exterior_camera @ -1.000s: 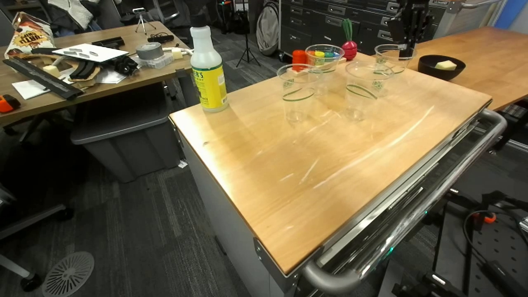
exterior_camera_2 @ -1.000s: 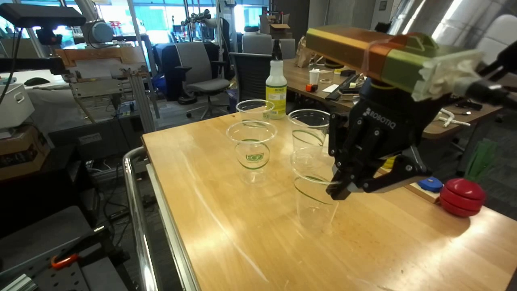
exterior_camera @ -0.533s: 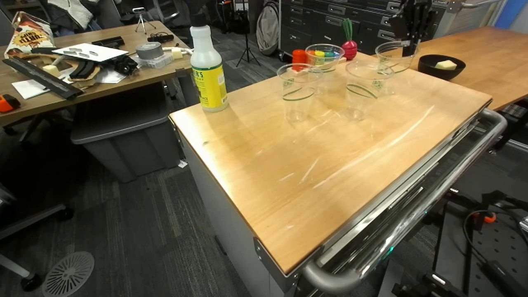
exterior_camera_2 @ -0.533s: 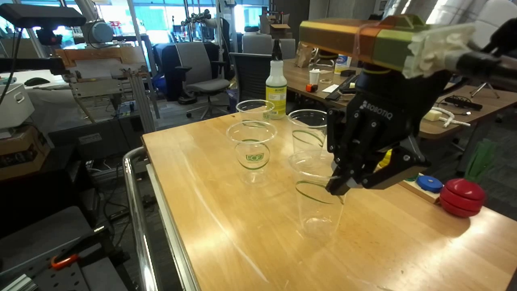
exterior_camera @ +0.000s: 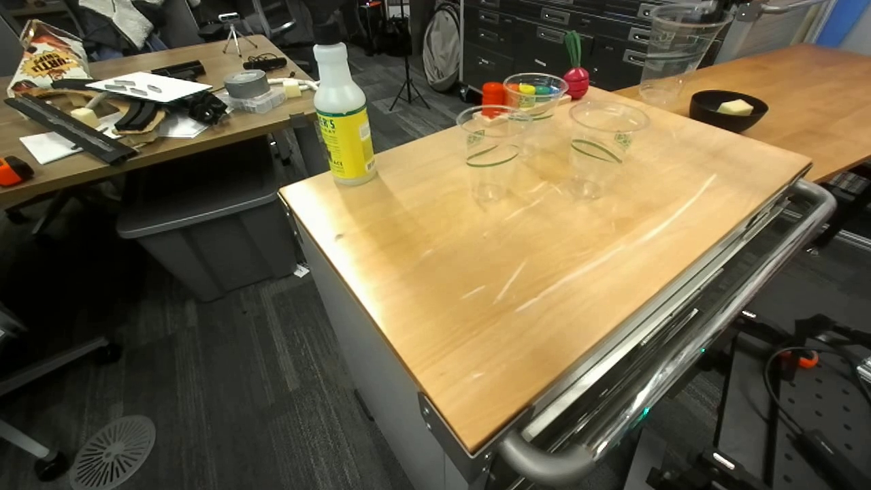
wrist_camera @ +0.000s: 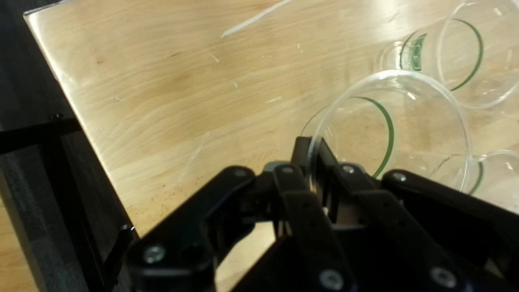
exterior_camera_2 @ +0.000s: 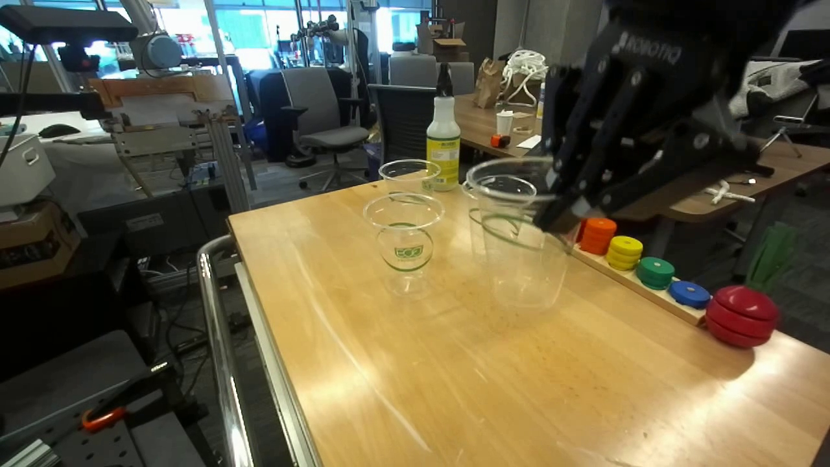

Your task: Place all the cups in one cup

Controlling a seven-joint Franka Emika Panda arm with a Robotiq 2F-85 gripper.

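My gripper (wrist_camera: 312,153) is shut on the rim of a clear cup (exterior_camera_2: 528,266), fingers inside and outside its wall. The held cup is in the air above the table, slightly tilted; it also shows in an exterior view (exterior_camera: 674,58). Three more clear cups stand upright on the table: a near one (exterior_camera_2: 408,256), one by the bottle (exterior_camera_2: 405,185), and one partly behind the held cup (exterior_camera_2: 476,224). They also show in an exterior view (exterior_camera: 605,150) (exterior_camera: 493,153) (exterior_camera: 535,102). In the wrist view two standing cups (wrist_camera: 480,52) (wrist_camera: 500,176) lie right of the held cup.
A yellow-labelled spray bottle (exterior_camera_2: 443,155) stands at the table's far corner. A toy board with coloured rings (exterior_camera_2: 655,272) and a red radish-like toy (exterior_camera_2: 742,314) line one edge. A black bowl (exterior_camera: 728,112) sits on the adjoining table. A metal rail (exterior_camera_2: 220,337) runs along another edge.
My gripper has risen with the cup in it, lifting the cup off the table towards the cup behind it. The three standing cups have not moved.
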